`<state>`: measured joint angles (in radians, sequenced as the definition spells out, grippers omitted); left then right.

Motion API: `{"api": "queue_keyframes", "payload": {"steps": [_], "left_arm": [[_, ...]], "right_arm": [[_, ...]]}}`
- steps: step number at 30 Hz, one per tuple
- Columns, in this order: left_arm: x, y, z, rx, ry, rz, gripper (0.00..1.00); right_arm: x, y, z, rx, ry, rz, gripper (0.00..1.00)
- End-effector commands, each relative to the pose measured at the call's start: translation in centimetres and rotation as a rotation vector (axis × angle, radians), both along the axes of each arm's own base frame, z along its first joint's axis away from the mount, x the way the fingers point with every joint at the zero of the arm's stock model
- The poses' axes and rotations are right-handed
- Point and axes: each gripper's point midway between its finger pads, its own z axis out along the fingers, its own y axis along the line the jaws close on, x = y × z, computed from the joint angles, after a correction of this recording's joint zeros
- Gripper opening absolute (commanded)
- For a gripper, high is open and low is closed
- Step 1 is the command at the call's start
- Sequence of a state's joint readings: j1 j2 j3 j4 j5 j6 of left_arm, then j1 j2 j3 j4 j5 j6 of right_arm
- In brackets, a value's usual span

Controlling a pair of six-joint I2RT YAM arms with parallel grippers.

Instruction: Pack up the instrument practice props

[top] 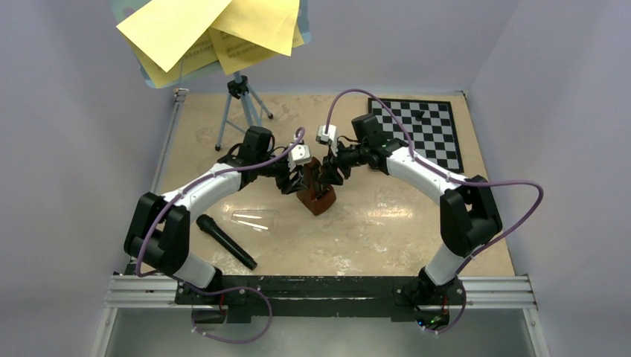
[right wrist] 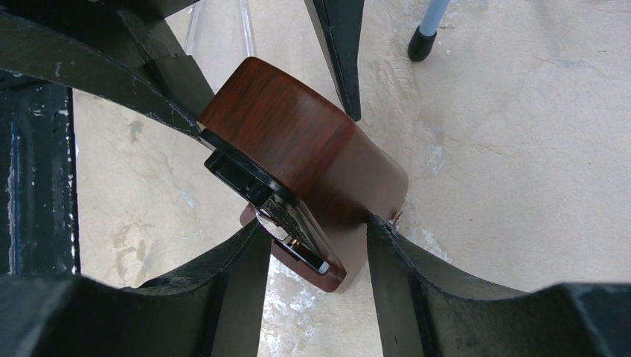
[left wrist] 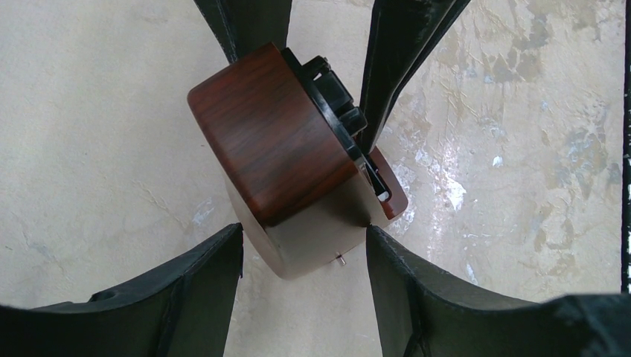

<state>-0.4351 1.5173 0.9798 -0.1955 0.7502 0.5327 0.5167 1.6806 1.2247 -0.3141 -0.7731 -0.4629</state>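
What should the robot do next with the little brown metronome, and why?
Probably close the left gripper gently onto the metronome. The right gripper pinches it and holds it tilted, and the left jaws stand on either side of it, so a second grip would likely steady it.

Left gripper (left wrist: 303, 229) and right gripper (right wrist: 315, 221) meet tip to tip.
Right fingers clamp the metronome (left wrist: 275, 141) between them; left fingers flank it, contact unclear.

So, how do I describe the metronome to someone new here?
Find the middle of the beige table, where the left claw and right claw meet. Between them is the metronome: a small pyramid in reddish wood grain, the only brown thing.
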Motion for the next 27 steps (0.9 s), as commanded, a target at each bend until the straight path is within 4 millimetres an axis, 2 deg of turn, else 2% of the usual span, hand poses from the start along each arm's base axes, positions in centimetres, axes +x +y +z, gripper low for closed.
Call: {"api": "queue_keyframes", "payload": {"steps": [1,8,12,27], "left_arm": [[1.0,-0.6,1.1,-0.025,-0.055,-0.002,0.66],[1.2,-0.8,1.3,-0.034,-0.070,-0.005,0.66],[1.5,-1.0,1.8,-0.046,-0.083,-0.009,0.66],[1.6,-1.0,1.6,-0.041,-0.069,-0.009,0.66]], "right_arm": [[0.1,0.9,1.7,0.042,-0.015,0.010,0.50],[-0.4,1.1,1.9,0.051,0.007,0.042,0.43],[-0.6,1.2,2.0,0.055,0.018,0.043,0.43],[-0.9,1.2,2.3,0.044,0.019,0.078,0.62]]}}
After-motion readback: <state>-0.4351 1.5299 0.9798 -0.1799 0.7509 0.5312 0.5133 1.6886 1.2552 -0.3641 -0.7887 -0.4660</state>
